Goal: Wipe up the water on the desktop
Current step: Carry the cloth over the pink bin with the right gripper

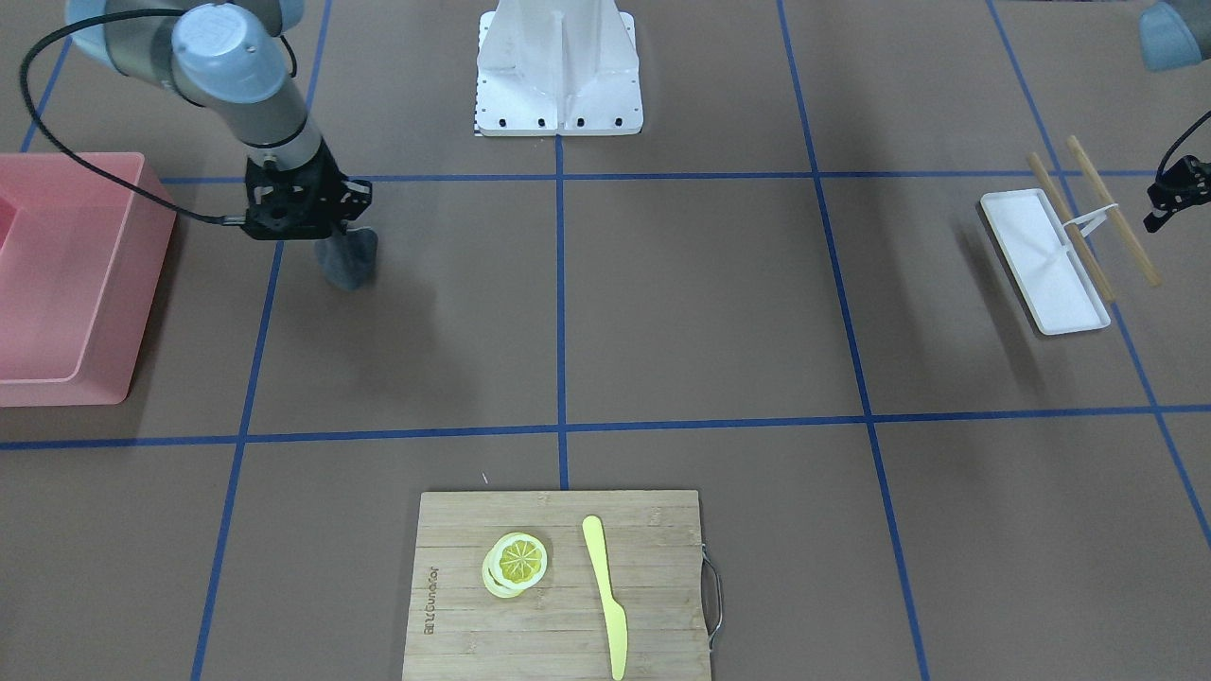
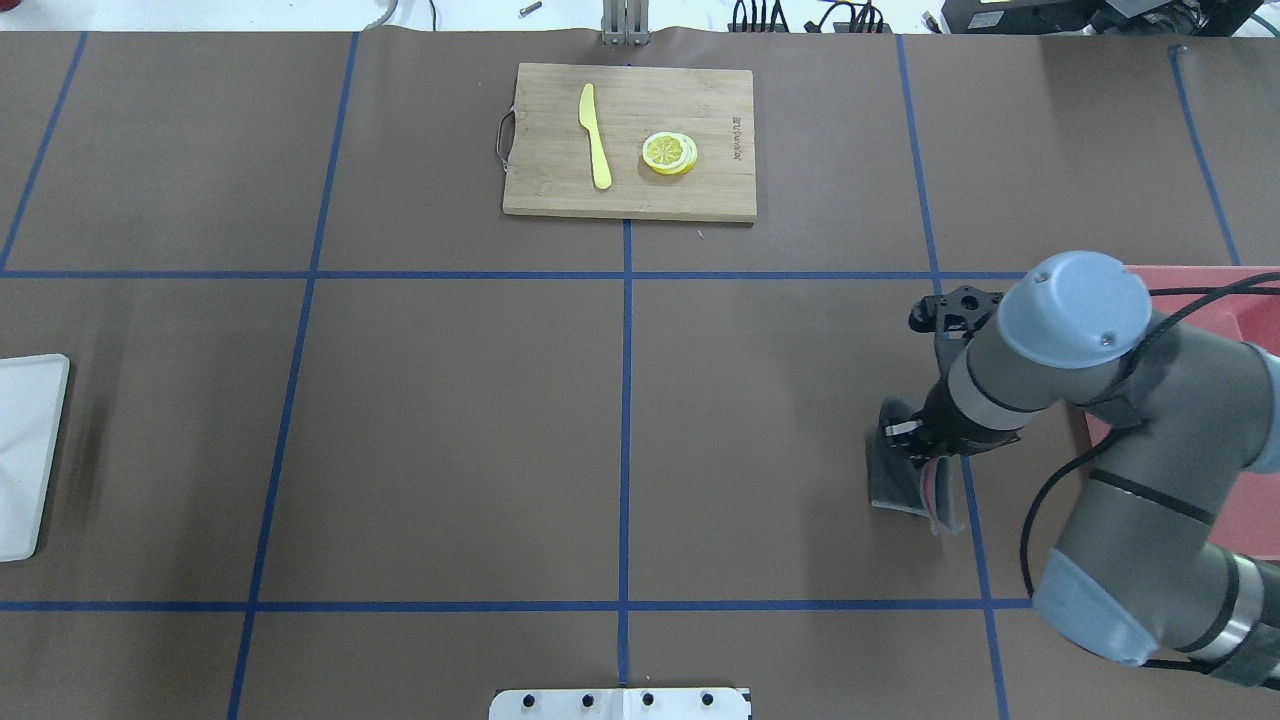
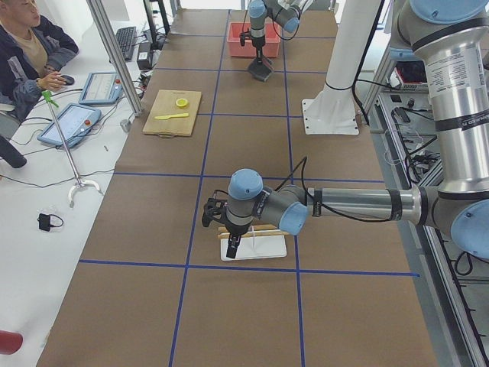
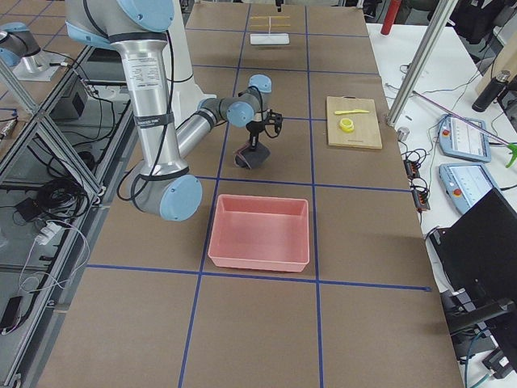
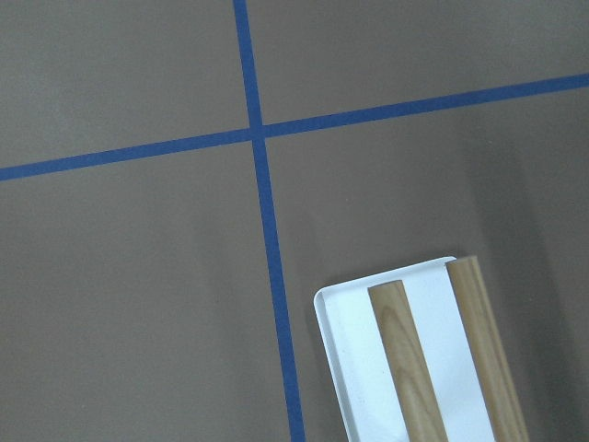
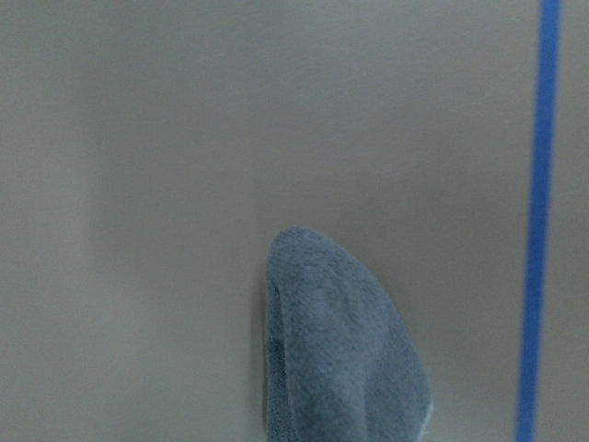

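Exterior front-facing: the bench [image 1: 681, 312] runs with its long axis side to side, and the pink bin [image 1: 142, 284] sits at its picture-left end. Just beside the bin, across one blue tape line [image 1: 260, 322], the right gripper [image 1: 342, 227] points down with its fingers clamped on the top of a grey cloth [image 1: 348, 260]. The cloth hangs lengthwise from the fingers, its narrow end aimed down at the bench. At the bench's far end from the bin, the left gripper [image 1: 1156, 219] hangs by two wooden sticks [image 1: 1112, 213] that lie across a white tray [image 1: 1031, 255]. I cannot tell whether its fingers are apart or together.

Overhead exterior: the cloth is on the bin's side toward the bench's middle, its long axis roughly along the tape line. The cutting board [image 2: 640, 195] lies well apart from the bin, at the far edge.

Exterior right: the cloth's lower end hangs in the air above the bench surface just beyond the bin.

Right wrist-mounted: the cloth's rounded tip points away from the wrist, nearly parallel to the tape line.
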You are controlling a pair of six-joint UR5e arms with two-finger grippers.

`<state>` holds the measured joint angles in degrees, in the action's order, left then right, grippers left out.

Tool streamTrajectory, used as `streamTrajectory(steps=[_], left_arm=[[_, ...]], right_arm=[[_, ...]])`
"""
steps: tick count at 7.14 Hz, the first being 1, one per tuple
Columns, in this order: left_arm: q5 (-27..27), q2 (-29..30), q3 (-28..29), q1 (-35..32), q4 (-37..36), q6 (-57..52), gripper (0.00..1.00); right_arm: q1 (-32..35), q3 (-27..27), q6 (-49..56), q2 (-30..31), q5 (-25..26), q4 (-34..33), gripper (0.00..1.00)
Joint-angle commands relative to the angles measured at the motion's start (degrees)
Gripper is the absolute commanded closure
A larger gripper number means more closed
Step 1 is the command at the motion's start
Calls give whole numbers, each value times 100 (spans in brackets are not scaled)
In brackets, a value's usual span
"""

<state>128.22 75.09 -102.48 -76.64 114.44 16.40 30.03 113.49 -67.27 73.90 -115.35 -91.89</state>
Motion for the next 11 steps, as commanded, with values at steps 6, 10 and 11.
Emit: streamTrajectory(steps=[6, 10, 11], left_arm=[[1, 50, 9, 0, -18, 4, 2], [10, 50, -9, 0, -35, 12, 2], [10, 41, -9, 0, -35, 21, 2]], right_arm=[[-158, -326, -559, -807, 75, -198, 100], [1589, 1285, 1351, 790, -647, -1474, 100], [2064, 1533, 2461, 1036, -647, -2090, 100]])
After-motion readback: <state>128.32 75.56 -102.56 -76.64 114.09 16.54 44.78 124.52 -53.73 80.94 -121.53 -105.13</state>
